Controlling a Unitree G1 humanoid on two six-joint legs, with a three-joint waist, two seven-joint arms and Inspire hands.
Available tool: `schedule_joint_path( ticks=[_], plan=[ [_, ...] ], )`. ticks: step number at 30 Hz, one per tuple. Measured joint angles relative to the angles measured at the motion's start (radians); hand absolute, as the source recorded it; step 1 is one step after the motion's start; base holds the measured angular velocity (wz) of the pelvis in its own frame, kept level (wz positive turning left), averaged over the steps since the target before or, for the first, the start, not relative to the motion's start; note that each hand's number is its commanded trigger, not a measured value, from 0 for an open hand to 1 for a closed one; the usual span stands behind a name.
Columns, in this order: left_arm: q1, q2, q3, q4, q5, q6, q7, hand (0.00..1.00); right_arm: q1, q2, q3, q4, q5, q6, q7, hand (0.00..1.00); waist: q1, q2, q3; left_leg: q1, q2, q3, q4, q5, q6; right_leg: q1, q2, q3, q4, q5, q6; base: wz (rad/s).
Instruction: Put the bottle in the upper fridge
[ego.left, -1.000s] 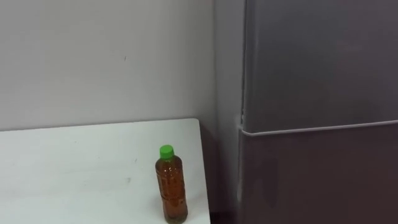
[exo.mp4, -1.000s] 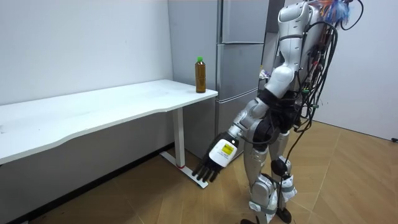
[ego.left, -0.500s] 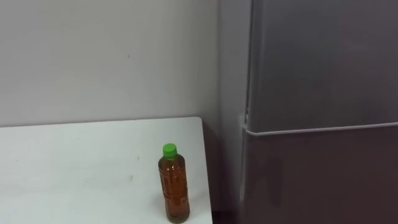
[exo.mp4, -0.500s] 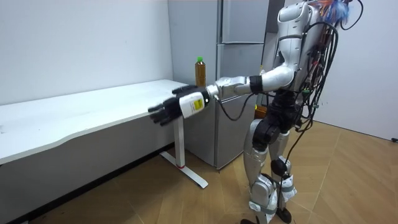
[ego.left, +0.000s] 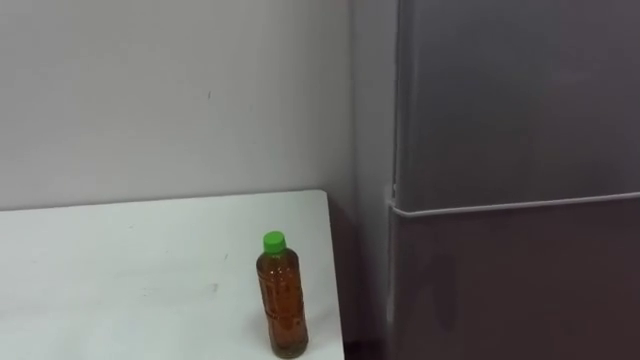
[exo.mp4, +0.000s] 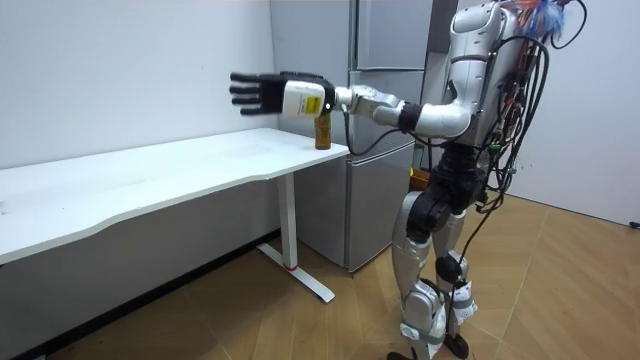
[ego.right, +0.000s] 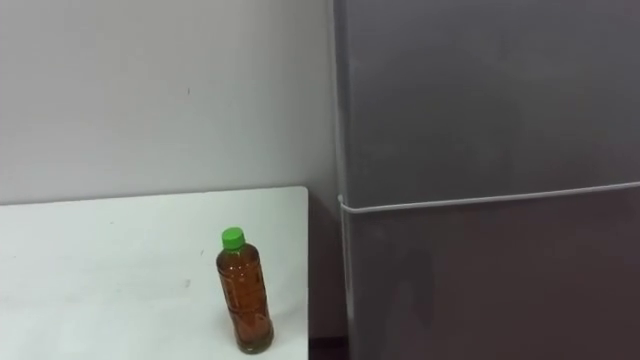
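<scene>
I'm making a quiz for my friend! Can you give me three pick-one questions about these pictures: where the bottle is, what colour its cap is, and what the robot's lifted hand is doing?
1. Where does the bottle stand?
A) on the white table, at the corner beside the fridge
B) inside the fridge
C) on the floor

2. What colour is the bottle's cap?
A) red
B) blue
C) green

3. How is the left hand?
A) shut on the bottle
B) open, held up in the air
C) pulling the fridge door

Answers: A, the bottle stands upright on the tabletop. C, the cap is bright green. B, the fingers are straight and spread, holding nothing.
</scene>
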Motion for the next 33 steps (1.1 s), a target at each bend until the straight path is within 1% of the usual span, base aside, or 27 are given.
schedule_joint_path(
  ticks=[2, 4, 5, 6, 7, 8, 10, 12, 13, 14, 15, 16, 17, 18, 20, 22, 24, 25, 26, 28, 30, 32, 33],
  plan=[
    [-0.017, 0.0, 0.0, -0.027, 0.02, 0.0, 0.0, 0.0, -0.002, 0.002, 0.0, 0.0, 0.001, 0.0, 0.0, 0.0, -0.003, 0.0, 0.0001, -0.004, 0.0, 0.0, 0.006, 0.0, 0.0, 0.0, -0.001, 0.0, -0.001, 0.0, 0.0, 0.0],
    [-0.044, 0.0, -0.002, -0.037, 0.063, 0.0, -0.005, 0.0, -0.008, 0.006, 0.002, 0.002, 0.001, -0.002, 0.0, 0.0, -0.011, -0.002, 0.0005, -0.007, 0.0, 0.0, 0.01, 0.0, 0.0, -0.001, 0.0, -0.001, -0.002, 0.0, 0.0, 0.02],
    [-0.053, 0.0, -0.003, -0.038, 0.065, 0.0, -0.005, 0.0, -0.009, 0.007, 0.003, 0.003, 0.0, -0.002, -0.001, 0.0, -0.016, -0.002, 0.0006, -0.008, 0.0, -0.001, 0.011, 0.0, 0.0, 0.0, 0.0, -0.003, -0.004, 0.0, 0.0, 0.08],
    [-0.076, 0.0, -0.003, -0.04, 0.065, 0.0, -0.006, 0.0, -0.013, 0.008, 0.009, 0.005, 0.0, -0.001, -0.001, 0.0, -0.024, -0.003, 0.0011, -0.01, 0.0, -0.003, 0.011, 0.0, 0.0, 0.0, 0.0, -0.006, -0.004, 0.0, 0.0, 0.06],
    [-0.098, 0.0, -0.003, -0.04, 0.065, 0.0, -0.017, 0.0, -0.017, 0.008, 0.011, 0.005, -0.001, -0.001, 0.001, 0.0, -0.025, -0.005, 0.0015, -0.009, 0.001, -0.003, 0.011, 0.0, 0.0, -0.001, 0.0, -0.006, -0.004, 0.0, 0.0, 0.05],
    [-0.105, 0.001, -0.003, -0.041, 0.065, 0.0, -0.024, 0.0, -0.019, 0.008, 0.013, 0.005, -0.001, -0.001, 0.001, 0.0, -0.025, -0.002, 0.0013, -0.009, 0.001, -0.003, 0.011, 0.0, 0.0, -0.001, 0.0, -0.006, -0.004, 0.0, 0.0, 0.0],
    [-0.139, 0.001, -0.005, -0.041, 0.069, 0.002, -0.045, 0.0, -0.021, 0.008, 0.031, 0.005, -0.001, -0.001, 0.004, 0.0, -0.028, 0.001, -0.001, -0.008, 0.001, -0.002, 0.011, 0.0, 0.0, -0.001, 0.0, -0.005, -0.003, 0.0, 0.0, 0.0],
    [-0.162, 0.001, -0.005, -0.041, 0.083, 0.003, -0.062, 0.0, -0.021, 0.008, 0.032, 0.005, -0.002, -0.001, 0.006, 0.0, -0.03, 0.0, -0.001, -0.006, 0.001, 0.0, 0.011, 0.0, 0.0, 0.002, 0.0, -0.004, -0.002, 0.001, -0.001, 0.0],
    [-0.168, 0.004, -0.008, -0.042, 0.089, 0.006, -0.075, 0.0, -0.022, 0.008, 0.031, 0.005, -0.002, 0.0, 0.006, 0.0, -0.034, -0.001, 0.0004, -0.006, 0.001, 0.0, 0.011, 0.0, 0.0, 0.003, 0.001, -0.004, -0.002, 0.001, -0.001, 0.0],
    [-0.17, 0.005, -0.011, -0.042, 0.089, 0.009, -0.081, 0.0, -0.024, 0.008, 0.031, 0.007, -0.002, 0.0, 0.006, 0.0, -0.038, -0.001, 0.0002, -0.006, 0.001, -0.001, 0.011, 0.0, 0.0, 0.003, 0.001, -0.004, -0.002, 0.001, -0.001, 0.0],
    [-0.172, 0.005, -0.015, -0.05, 0.089, 0.02, -0.093, 0.0, -0.031, 0.008, 0.03, 0.017, -0.002, 0.002, 0.006, 0.0, -0.045, 0.0, -0.0005, -0.006, 0.001, -0.002, 0.012, 0.0, 0.0, 0.002, 0.001, -0.005, -0.004, 0.001, -0.001, 0.0],
    [-0.172, 0.005, -0.017, -0.061, 0.089, 0.032, -0.11, 0.0, -0.036, 0.008, 0.029, 0.021, -0.002, 0.005, 0.008, 0.0, -0.054, -0.002, 0.0014, -0.006, 0.001, -0.003, 0.012, 0.0, 0.0, 0.002, 0.001, -0.005, -0.004, 0.001, -0.001, 0.0],
    [-0.172, 0.005, -0.019, -0.063, 0.089, 0.038, -0.12, 0.0, -0.038, 0.008, 0.029, 0.022, -0.002, 0.007, 0.009, 0.0, -0.057, -0.002, 0.0016, -0.006, 0.001, -0.003, 0.012, 0.0, 0.0, 0.002, 0.001, -0.005, -0.004, 0.001, -0.001, 0.0],
    [-0.178, 0.005, -0.027, -0.065, 0.089, 0.051, -0.142, 0.0, -0.043, 0.011, 0.029, 0.022, -0.001, 0.011, 0.011, 0.0, -0.061, -0.002, 0.0016, -0.007, 0.001, -0.003, 0.013, 0.0, 0.0, 0.003, 0.002, -0.005, -0.003, 0.001, -0.001, 0.0],
    [-0.192, 0.005, -0.052, -0.065, 0.089, 0.061, -0.164, 0.0, -0.043, 0.014, 0.028, 0.022, 0.003, 0.012, 0.012, 0.0, -0.072, -0.002, 0.0021, -0.007, 0.001, -0.005, 0.014, 0.0, 0.0, 0.006, 0.001, -0.005, -0.004, 0.001, -0.001, 0.04],
    [-0.222, 0.005, -0.085, -0.065, 0.089, 0.084, -0.204, 0.0, -0.053, 0.016, 0.029, 0.025, 0.001, 0.013, 0.015, 0.0, -0.089, -0.001, 0.0041, -0.008, 0.0, -0.006, 0.017, 0.0, 0.0, 0.008, 0.0, -0.005, -0.004, 0.001, -0.001, 0.0],
    [-0.256, 0.005, -0.11, -0.065, 0.088, 0.097, -0.237, 0.0, -0.057, 0.017, 0.028, 0.025, 0.0, 0.014, 0.016, 0.0, -0.098, 0.001, 0.0069, -0.008, 0.001, -0.003, 0.019, 0.0, 0.0, 0.004, 0.0, -0.001, -0.004, 0.001, -0.001, -0.05],
    [-0.275, 0.005, -0.122, -0.065, 0.089, 0.102, -0.257, 0.0, -0.063, 0.018, 0.026, 0.025, -0.002, 0.019, 0.016, 0.0, -0.111, 0.004, 0.008, -0.007, 0.001, -0.001, 0.016, 0.0, 0.0, 0.002, 0.0, 0.002, -0.004, 0.001, -0.001, -0.07],
    [-0.282, 0.005, -0.127, -0.065, 0.088, 0.105, -0.268, 0.0, -0.066, 0.018, 0.025, 0.025, -0.001, 0.023, 0.016, 0.0, -0.115, 0.005, 0.0084, -0.006, 0.001, 0.001, 0.013, 0.0, 0.0, 0.0, 0.0, 0.003, -0.003, 0.001, -0.001, -0.1],
    [-0.302, 0.005, -0.149, -0.065, 0.088, 0.123, -0.306, 0.0, -0.082, 0.018, 0.018, 0.03, -0.001, 0.036, 0.016, 0.0, -0.136, 0.009, 0.0072, -0.004, 0.002, 0.007, 0.011, 0.0, 0.0, -0.005, 0.002, 0.017, -0.001, 0.001, -0.001, -0.14],
    [-0.315, 0.005, -0.172, -0.065, 0.08, 0.135, -0.331, 0.0, -0.084, 0.019, 0.018, 0.034, 0.002, 0.039, 0.016, 0.0, -0.145, 0.01, 0.007, -0.005, 0.002, 0.01, 0.011, 0.0, 0.0, -0.006, 0.002, 0.021, 0.0, 0.001, -0.001, -0.08],
    [-0.317, 0.005, -0.205, -0.065, 0.075, 0.147, -0.373, 0.0, -0.095, 0.019, 0.018, 0.035, 0.002, 0.042, 0.016, 0.0, -0.164, 0.01, 0.0066, -0.005, 0.001, 0.011, 0.011, 0.0, 0.0, -0.007, 0.002, 0.025, -0.001, 0.002, 0.0, -0.06],
    [-0.317, 0.005, -0.211, -0.065, 0.075, 0.153, -0.382, 0.0, -0.098, 0.019, 0.019, 0.038, 0.002, 0.043, 0.016, 0.0, -0.167, 0.01, 0.0066, -0.005, 0.001, 0.012, 0.011, 0.0, 0.0, -0.008, 0.002, 0.027, -0.001, 0.002, 0.0, -0.07]
  ],
)
